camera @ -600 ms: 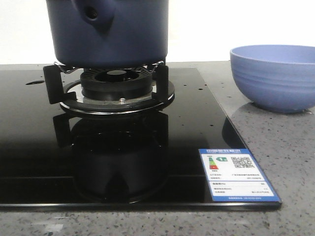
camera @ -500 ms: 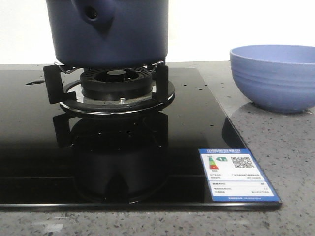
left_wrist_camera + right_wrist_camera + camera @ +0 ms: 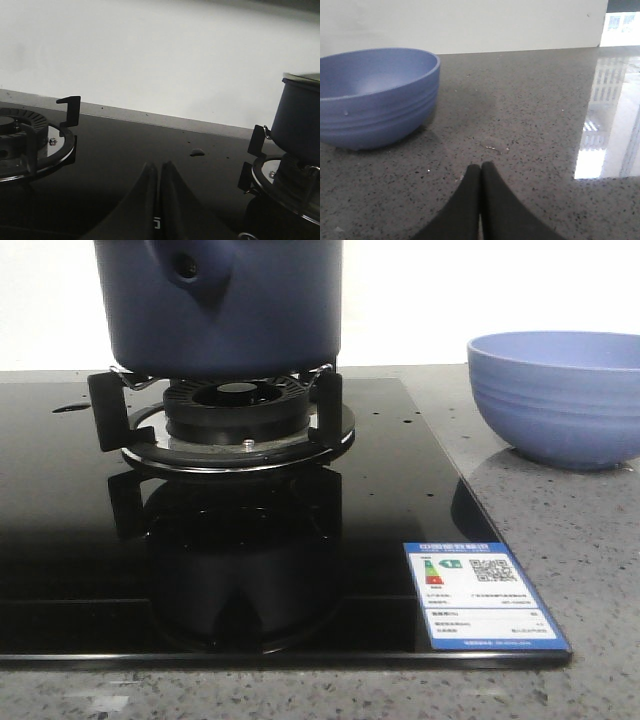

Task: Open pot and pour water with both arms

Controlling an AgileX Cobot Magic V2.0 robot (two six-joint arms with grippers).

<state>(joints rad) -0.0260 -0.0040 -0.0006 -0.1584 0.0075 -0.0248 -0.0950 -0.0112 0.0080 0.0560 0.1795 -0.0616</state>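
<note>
The dark navy pot (image 3: 225, 305) stands on the burner grate of the black glass hob (image 3: 60, 540), its handle tab with a round hole facing the front view. Its top is cut off there. In the left wrist view the pot (image 3: 299, 120) shows with a lid rim on top. My left gripper (image 3: 158, 166) is shut and empty, low over the hob, well apart from the pot. My right gripper (image 3: 481, 167) is shut and empty over the grey counter, beside the periwinkle ribbed bowl (image 3: 375, 95).
The bowl (image 3: 560, 395) sits on the speckled counter right of the hob. A second burner (image 3: 30, 140) lies on the hob's other side. An energy label (image 3: 485, 595) is stuck at the hob's front right corner.
</note>
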